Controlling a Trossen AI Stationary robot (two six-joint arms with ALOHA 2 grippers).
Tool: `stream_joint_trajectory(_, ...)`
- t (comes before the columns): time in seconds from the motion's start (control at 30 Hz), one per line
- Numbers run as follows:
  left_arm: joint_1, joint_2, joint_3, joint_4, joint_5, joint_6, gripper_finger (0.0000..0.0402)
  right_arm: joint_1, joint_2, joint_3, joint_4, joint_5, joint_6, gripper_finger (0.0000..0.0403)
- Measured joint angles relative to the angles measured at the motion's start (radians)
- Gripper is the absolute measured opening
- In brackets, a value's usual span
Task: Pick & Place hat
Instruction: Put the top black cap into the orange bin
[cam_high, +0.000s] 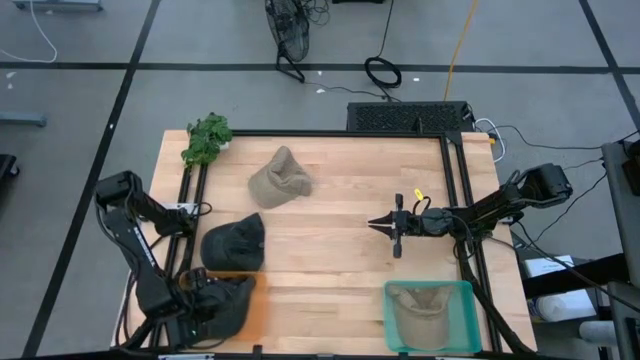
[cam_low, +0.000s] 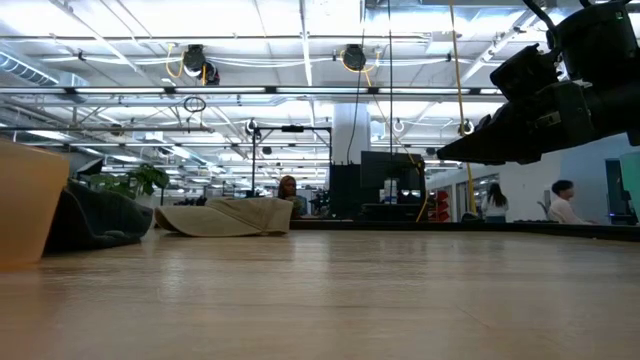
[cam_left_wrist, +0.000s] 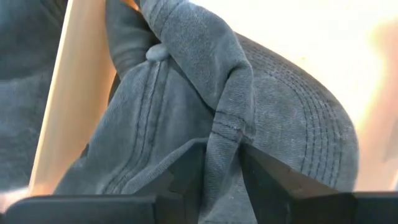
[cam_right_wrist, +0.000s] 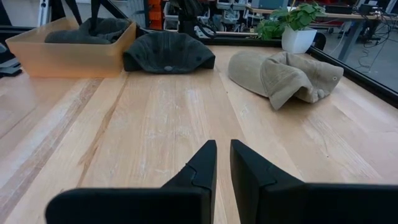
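Four hats visible. Left gripper (cam_high: 205, 293) sits low over the translucent orange plastic bin (cam_high: 252, 305) at the table's near-left corner, fingers (cam_left_wrist: 186, 171) pinching a fold of the dark grey cotton cap (cam_left_wrist: 249, 118) inside that bin. Second dark grey cap (cam_high: 233, 243) lies on the light wooden tabletop (cam_high: 330, 270) just beyond the bin. Crumpled tan cloth hat (cam_high: 279, 177) rests farther back, near the small green potted plant (cam_high: 206, 139) at the far-left corner. Right gripper (cam_high: 378, 225) hangs above the table's right-centre, fingers nearly pressed together, holding nothing. Another tan hat (cam_high: 420, 305) sits in the teal plastic bin (cam_high: 468, 318) near-right.
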Motion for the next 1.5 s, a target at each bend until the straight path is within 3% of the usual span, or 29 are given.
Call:
stream_joint_trajectory(0.3,0.002,0.067,0.003,0.003,0.015,0.007,0.0115,0.0,0.0,0.0,0.0,0.0,0.0,0.0023)
stream_joint_trajectory(0.63,0.012,-0.035,-0.004,0.001,0.087,0.01,0.0115,0.0,0.0,0.0,0.005,0.001,-0.003,0.0022)
stream_joint_trajectory(0.9,0.028,-0.086,-0.004,-0.034,0.079,-0.167,0.0119,0.0,0.0,0.0,0.005,0.002,0.0,0.0022)
stream_joint_trajectory(1.3,0.04,-0.071,-0.003,-0.032,0.116,-0.155,0.0224,0.0,0.0,0.0,0.005,0.002,0.0,0.0022)
stream_joint_trajectory(1.5,0.055,-0.082,-0.002,-0.03,0.211,-0.115,0.0245,0.0,0.0,0.0,0.006,0.002,0.0,0.0022)
